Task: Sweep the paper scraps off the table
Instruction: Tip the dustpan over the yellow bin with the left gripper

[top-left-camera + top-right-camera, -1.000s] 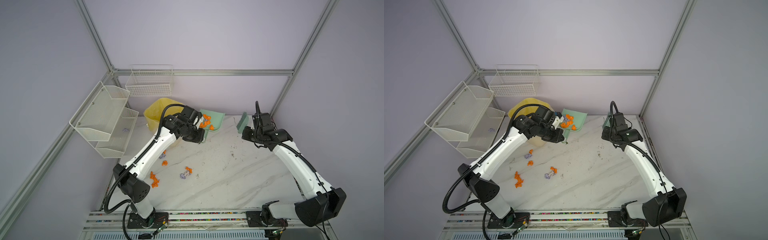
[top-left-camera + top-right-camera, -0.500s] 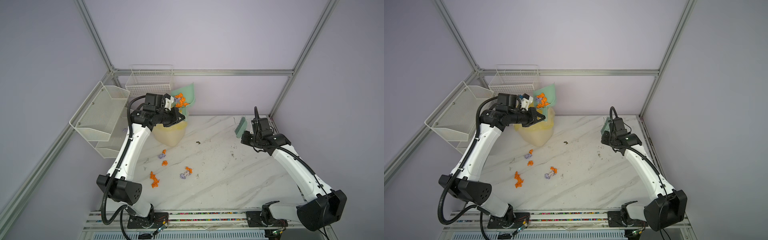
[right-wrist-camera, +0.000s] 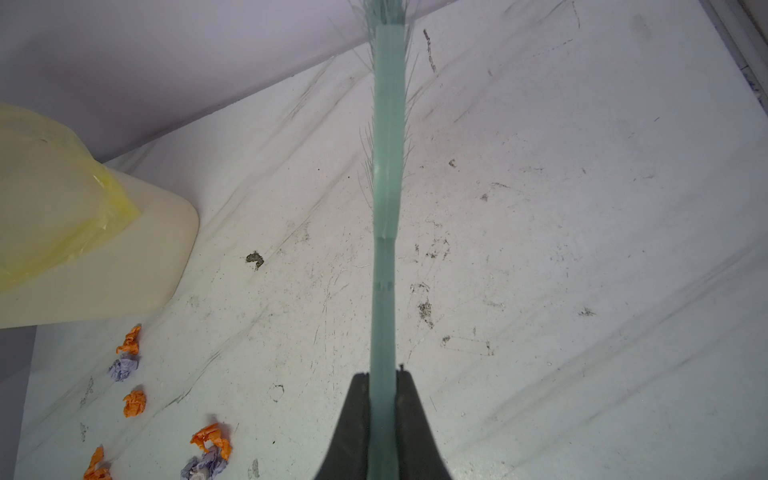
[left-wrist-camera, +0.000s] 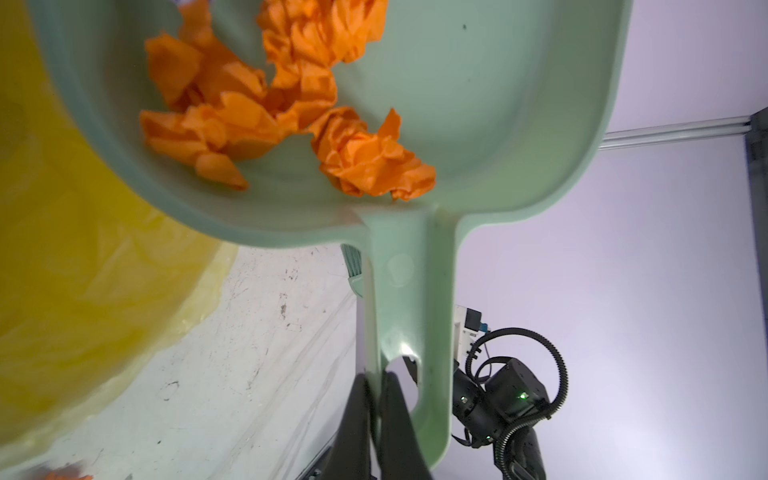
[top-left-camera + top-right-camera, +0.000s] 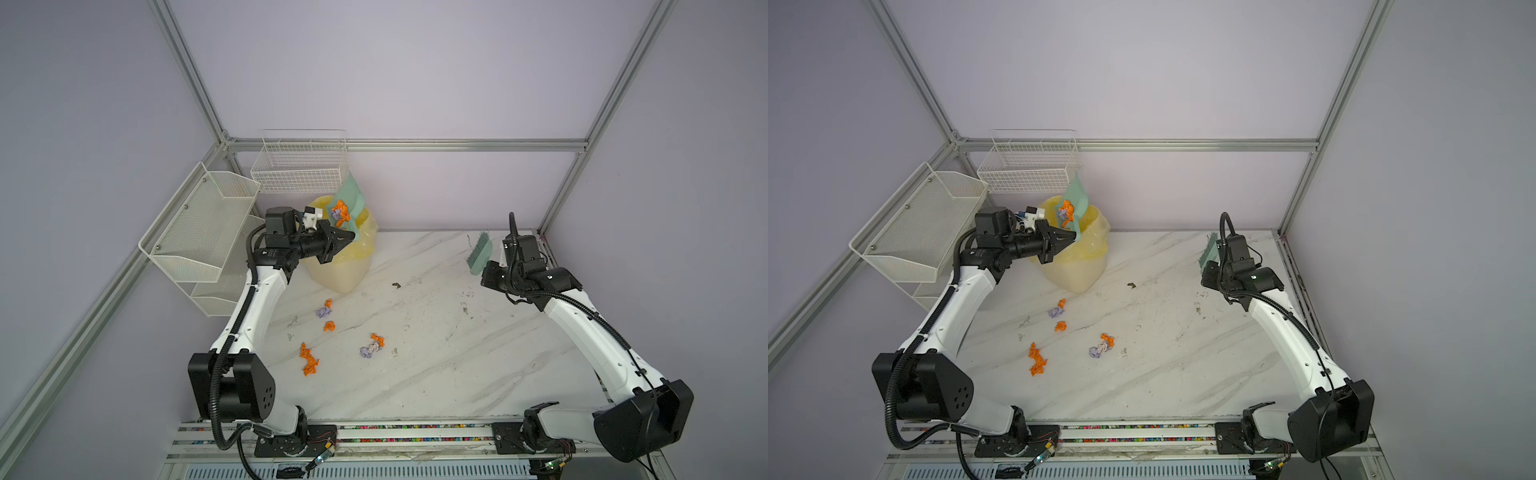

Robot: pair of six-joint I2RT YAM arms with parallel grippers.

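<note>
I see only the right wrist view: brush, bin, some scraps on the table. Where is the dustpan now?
Observer: The left gripper holds the dustpan tilted above the bin.
Operator: Is it empty?
Observer: No, orange scraps lie in it.
Operator: Only orange ones?
Observer: No, a purple scrap is among them.

Orange, lavender paper scraps (image 5: 309,362); mint-green dustpan (image 5: 356,199), brush (image 5: 480,254); yellow-lined bin (image 5: 341,274); grey-veined white table (image 5: 457,374)
</note>
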